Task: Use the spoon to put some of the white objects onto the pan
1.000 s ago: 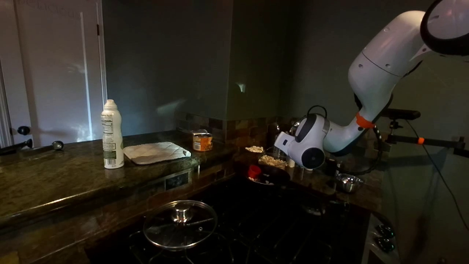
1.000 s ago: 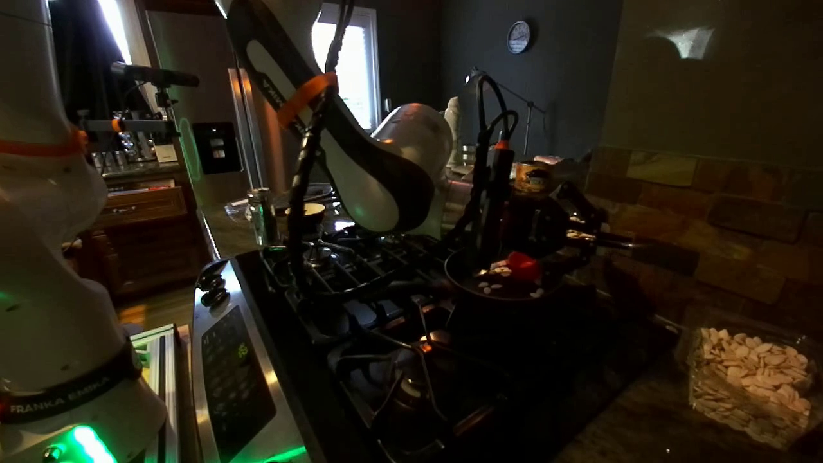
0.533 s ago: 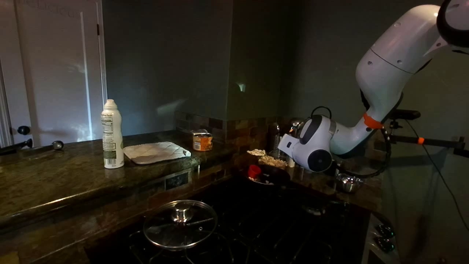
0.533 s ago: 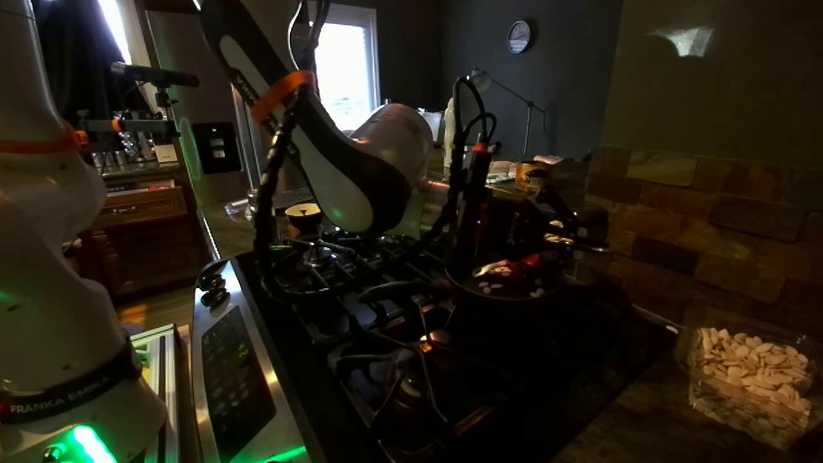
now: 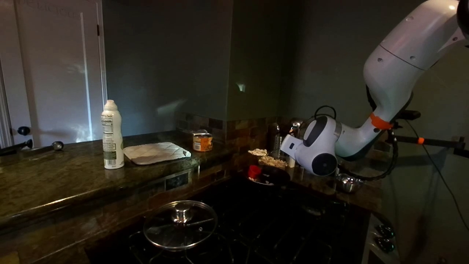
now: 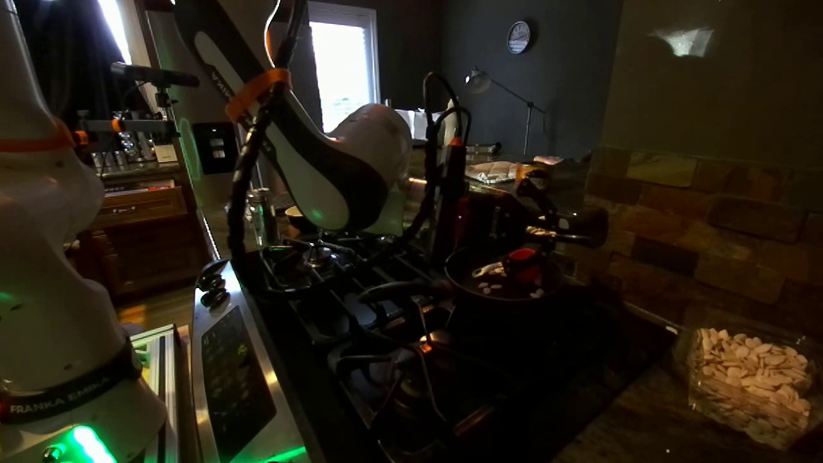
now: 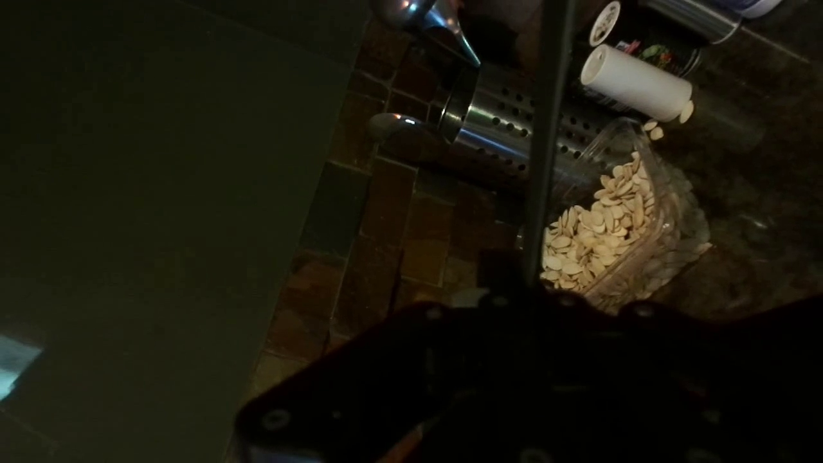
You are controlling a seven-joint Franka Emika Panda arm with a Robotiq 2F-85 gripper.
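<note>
White seeds fill a clear container [image 7: 598,225], also seen in both exterior views [image 5: 273,161] [image 6: 752,373]. A dark round pan [image 6: 466,276] on the stove holds a few seeds and a red cup [image 6: 524,265]. My gripper [image 7: 524,283] is shut on the dark handle of the spoon [image 7: 546,161], which runs out of the wrist view's top. In an exterior view the gripper [image 6: 550,225] is very dark, above and behind the pan. A small patch of seeds [image 5: 258,151] beside the container appears to lie on the spoon; the spoon's bowl is not clear.
A white bottle [image 5: 113,135], a pale rectangular quilted pad [image 5: 157,152] and an orange can [image 5: 202,141] stand on the raised counter. A glass lid [image 5: 180,223] lies on the stove. A perforated utensil holder [image 7: 508,122] and white shaker [image 7: 636,83] stand beside the seed container.
The arm has moved left in one exterior view and right and slightly down in another. The small seed patch has shifted with it. The pan, cup and container have not moved.
</note>
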